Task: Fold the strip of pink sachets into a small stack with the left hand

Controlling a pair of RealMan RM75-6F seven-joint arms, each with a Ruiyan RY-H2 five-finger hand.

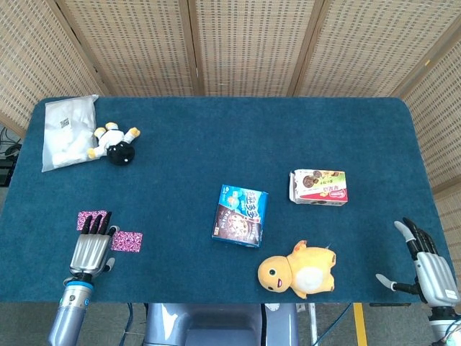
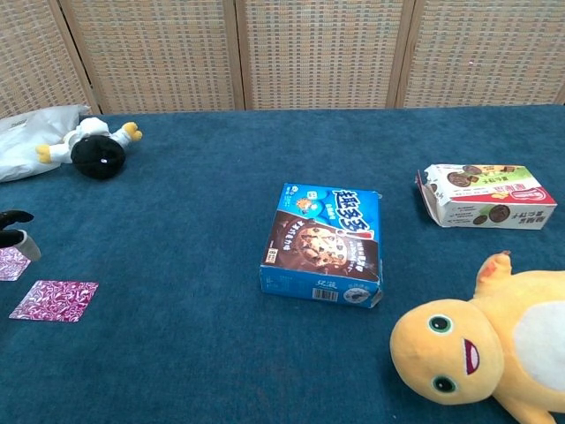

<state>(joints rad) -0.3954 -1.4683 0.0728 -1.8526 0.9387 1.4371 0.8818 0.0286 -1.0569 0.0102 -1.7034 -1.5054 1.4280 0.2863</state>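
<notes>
Two pink patterned sachets lie flat near the table's front left. One sachet [image 1: 92, 215] lies partly under my left fingertips. The other sachet [image 1: 127, 241] lies right beside that hand. My left hand [image 1: 91, 248] rests palm-down with straight fingers pointing away from me and holds nothing. The chest view shows only its dark fingertips [image 2: 12, 227] at the left edge, next to the two sachets [image 2: 55, 300] [image 2: 11, 263]. I cannot tell whether the sachets are joined. My right hand [image 1: 430, 269] hovers off the front right corner, fingers spread, empty.
A blue cookie box [image 1: 240, 215] lies mid-table, and a white snack box [image 1: 319, 187] sits to its right. A yellow plush [image 1: 299, 269] lies near the front edge. At the back left are a black-and-white plush [image 1: 115, 143] and a white bag [image 1: 68, 130].
</notes>
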